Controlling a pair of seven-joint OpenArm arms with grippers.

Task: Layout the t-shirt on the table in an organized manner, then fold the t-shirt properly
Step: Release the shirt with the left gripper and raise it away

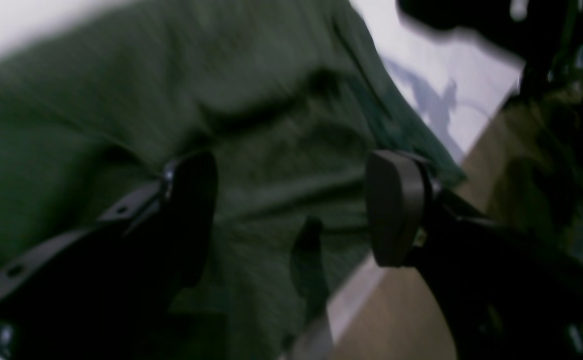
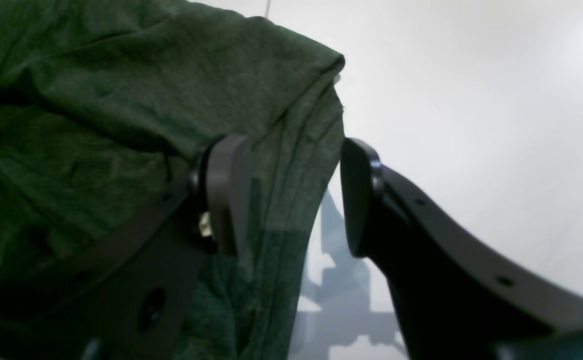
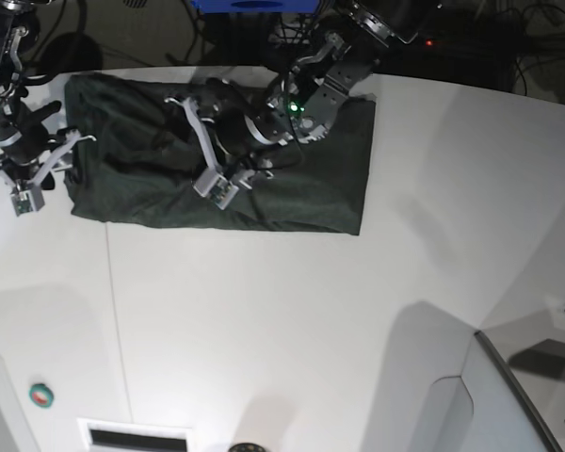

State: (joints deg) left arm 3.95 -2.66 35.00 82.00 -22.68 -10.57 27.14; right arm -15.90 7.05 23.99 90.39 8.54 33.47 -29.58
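At the far end of the table (image 3: pixel 292 320), the t-shirt (image 3: pixel 301 188) lay as a wide dark green slab, and that was the picture of the job: it looked part folded, a rough rectangle with no sleeves sticking out, though the near-left stretch of the cloth was bunched and ridged rather than flat. My read was that the laying-out was done and a fold or two was in, with smoothing and at least one more fold left to go.

Over the middle of the t-shirt hung the left gripper (image 1: pixel 291 207), jaws spread wide with bare cloth between them and nothing pinched; its wrist view was smeared with blur, yet both pads were clear of the fabric. At the t-shirt's left edge, as the base view had it, sat the right gripper (image 2: pixel 294 195), jaws parted about halfway and straddling the folded hem; the inner finger (image 2: pixel 229 192) lay over the fabric, the outer one over bare table just beside the edge. Whether that hem was touched I could not tell, but it was not clamped.

The cloth itself looked thin and soft, plain green with no print, creased in long soft ridges near the left edge
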